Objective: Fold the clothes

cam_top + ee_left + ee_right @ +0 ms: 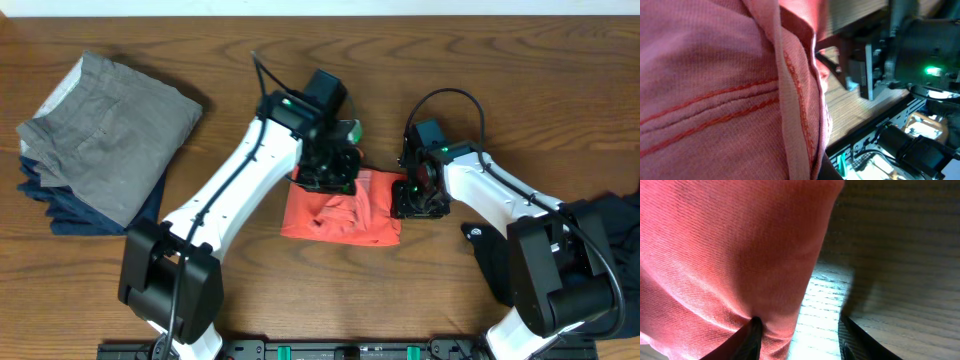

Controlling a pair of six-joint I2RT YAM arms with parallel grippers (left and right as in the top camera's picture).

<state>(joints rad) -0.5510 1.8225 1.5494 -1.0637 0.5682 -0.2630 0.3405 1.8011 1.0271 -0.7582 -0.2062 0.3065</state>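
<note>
Between the two tools, on the wooden counter [480,60], lies the coral-red T-shirt [340,218], gathered into a rough rectangle with creases across its upper face. The left tool [325,178] is at the shirt's far edge, which is up off the counter there, near one corner, and the right tool [415,200] is at the shirt's side edge nearest to it, so the two stand close together with cloth running from one to the other. Right in front of the left tool's camera the shirt fills most of the view, showing a double row of stitching and a hem that runs down the frame. The cloth hides that tool's fingers, so I cannot tell whether it grips anything. Beyond the hem the dark right arm [920,55] shows with a green light on it. At the right tool the two dark fingers [752,335] stand apart. The shirt's edge reaches in beside one of them, and bare counter shows in the rest of the gap, up to the other finger. Well away from the right tool, out by that arm's base and partly hidden behind it, lies a black garment [625,225]. Well apart from the left tool, on its outer side, a folded grey garment [110,135] rests on top of a navy garment [60,210].
</note>
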